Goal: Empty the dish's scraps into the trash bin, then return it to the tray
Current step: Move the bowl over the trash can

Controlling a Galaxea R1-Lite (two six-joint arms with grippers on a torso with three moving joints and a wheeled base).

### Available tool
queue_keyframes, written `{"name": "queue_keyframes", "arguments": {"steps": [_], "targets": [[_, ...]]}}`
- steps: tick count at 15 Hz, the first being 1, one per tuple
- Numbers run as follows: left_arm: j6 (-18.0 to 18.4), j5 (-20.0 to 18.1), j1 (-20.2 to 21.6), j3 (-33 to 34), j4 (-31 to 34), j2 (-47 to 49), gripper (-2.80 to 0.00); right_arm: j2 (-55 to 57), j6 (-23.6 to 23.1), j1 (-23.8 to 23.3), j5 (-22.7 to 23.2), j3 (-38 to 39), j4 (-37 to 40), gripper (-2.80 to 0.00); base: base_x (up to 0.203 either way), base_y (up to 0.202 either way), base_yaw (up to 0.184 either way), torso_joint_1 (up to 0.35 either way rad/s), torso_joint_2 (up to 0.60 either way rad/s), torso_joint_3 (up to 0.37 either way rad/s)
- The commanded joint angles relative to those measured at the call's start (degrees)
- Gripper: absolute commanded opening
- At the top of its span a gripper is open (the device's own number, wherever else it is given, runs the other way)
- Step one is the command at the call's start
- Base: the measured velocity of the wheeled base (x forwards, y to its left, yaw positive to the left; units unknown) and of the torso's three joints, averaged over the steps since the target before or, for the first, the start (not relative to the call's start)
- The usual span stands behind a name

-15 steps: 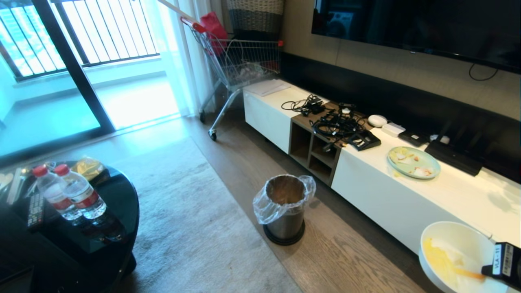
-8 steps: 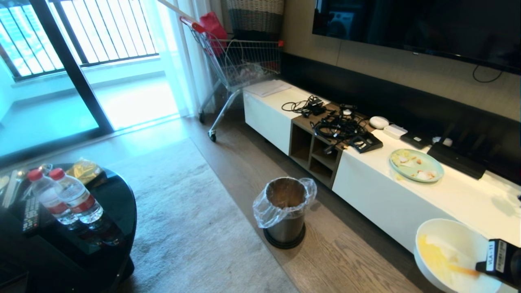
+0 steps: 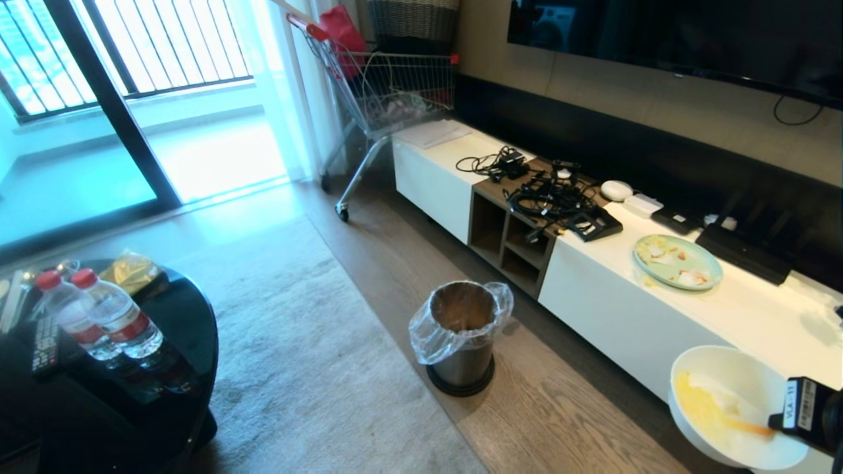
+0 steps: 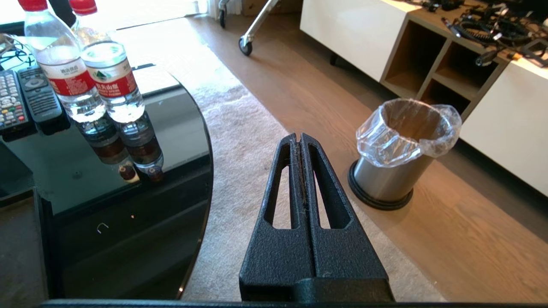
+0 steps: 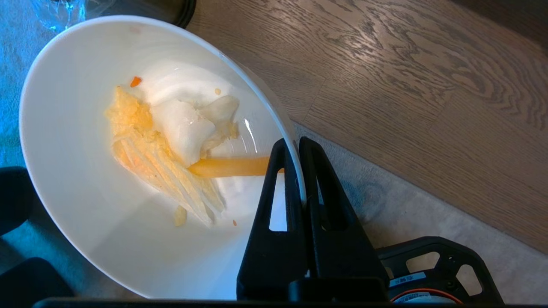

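The dish, a white bowl, hangs tilted over the wooden floor at the lower right of the head view. My right gripper is shut on its rim, one finger inside and one outside. Yellow, orange and white scraps cling to the inside of the dish. The trash bin, brushed metal with a clear liner, stands on the floor to the dish's left, well apart from it. My left gripper is shut on nothing, parked above the rug with the trash bin ahead of it. The tray is out of view.
A black glass table with two water bottles and remotes stands at the left. A long white TV cabinet on the right carries a pale green plate and tangled cables. A shopping cart is at the back.
The whole head view has shifted slightly. The dish, held in my right gripper, has edged a little up and left, toward the bin. The left arm has stayed still.
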Motion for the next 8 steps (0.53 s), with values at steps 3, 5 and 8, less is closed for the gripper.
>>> {"name": "queue_keyframes", "arguments": {"steps": [3,5,8], "targets": [[-0.07,0.05,0.0,0.0,-0.05,-0.02,-2.8,0.02,0.17,0.01,-0.23,-0.27,-0.02,-2.8,0.0,0.0,0.0,0.004,0.0,-0.188],[-0.07,0.05,0.0,0.0,-0.05,-0.02,-2.8,0.02,0.08,0.01,-0.23,-0.22,-1.62,-2.8,0.0,0.0,0.0,0.005,0.0,-0.2],[-0.16,0.05,0.0,0.0,-0.05,-0.02,-2.8,1.07,-2.2,0.01,-0.23,-0.15,-5.74,-2.8,0.0,0.0,0.0,0.0,0.0,-0.201]]}}
